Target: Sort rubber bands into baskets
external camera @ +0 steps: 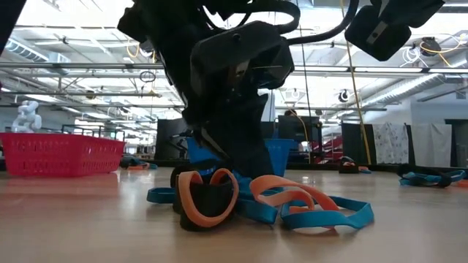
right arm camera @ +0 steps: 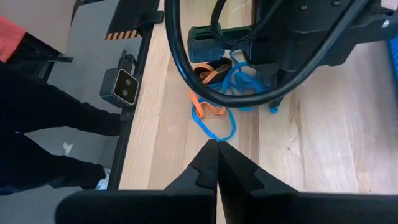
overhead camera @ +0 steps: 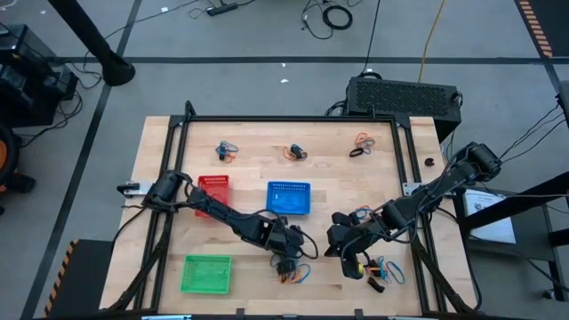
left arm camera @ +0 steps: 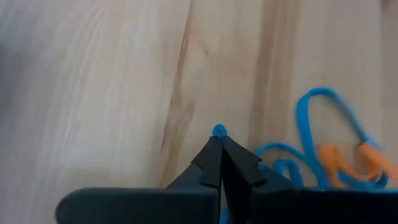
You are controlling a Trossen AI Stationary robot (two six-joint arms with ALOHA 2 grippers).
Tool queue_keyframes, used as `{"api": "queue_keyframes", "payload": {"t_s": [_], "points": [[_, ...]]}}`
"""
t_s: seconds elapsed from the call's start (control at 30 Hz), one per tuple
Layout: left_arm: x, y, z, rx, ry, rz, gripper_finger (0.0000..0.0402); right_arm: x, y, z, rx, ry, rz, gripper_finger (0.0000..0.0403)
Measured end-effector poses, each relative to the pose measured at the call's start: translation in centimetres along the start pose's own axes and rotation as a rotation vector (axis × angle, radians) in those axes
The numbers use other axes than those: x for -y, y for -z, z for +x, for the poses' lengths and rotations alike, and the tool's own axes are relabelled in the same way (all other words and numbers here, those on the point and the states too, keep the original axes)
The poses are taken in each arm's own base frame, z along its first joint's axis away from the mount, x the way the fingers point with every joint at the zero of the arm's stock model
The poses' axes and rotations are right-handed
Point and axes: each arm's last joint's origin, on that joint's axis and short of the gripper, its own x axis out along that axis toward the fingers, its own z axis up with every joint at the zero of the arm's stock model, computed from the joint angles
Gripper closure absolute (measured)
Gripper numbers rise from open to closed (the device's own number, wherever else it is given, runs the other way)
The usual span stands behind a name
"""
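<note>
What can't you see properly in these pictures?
- Left pincer: in the left wrist view it is shut on a blue rubber band, but the fingers hide most of that band.
- Pile of bands: in the low view the left arm blocks its back part.
- Right pincer: shut; nothing visibly held.

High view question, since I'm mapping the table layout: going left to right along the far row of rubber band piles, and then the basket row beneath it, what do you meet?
Far row: left pile → middle pile → right pile. Basket row: red basket → blue basket.
</note>
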Motion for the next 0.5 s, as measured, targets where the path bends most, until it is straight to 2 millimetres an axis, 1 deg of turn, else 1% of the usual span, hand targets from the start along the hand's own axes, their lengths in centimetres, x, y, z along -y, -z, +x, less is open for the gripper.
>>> {"api": "queue_keyframes", "payload": {"t_s": [0.1,0.17,0.3,0.4,0.5], "points": [[0.5,-1.0,-1.1,0.051,0.029,-0.001,0.0398,0.0,0.0,0.0,-0.001,0.0,0.0,0.0403],[0.8,-2.2,-2.3,0.106,0.057,-0.002,0.0398,0.0,0.0,0.0,0.001,0.0,0.0,0.0403],[1.0,-3.6,-4.8,0.183,0.091,0.002,0.0399,0.0,0.0,0.0,0.0,0.0,0.0,0.0403],[0.9,-4.3,-6.7,0.207,0.1,-0.005,0.04,0.0,0.0,0.0,0.0,0.0,0.0,0.0403],[0.7,-4.3,-8.2,0.182,0.086,-0.006,0.04,0.0,0.0,0.0,0.001,0.001,0.0,0.0403]]}}
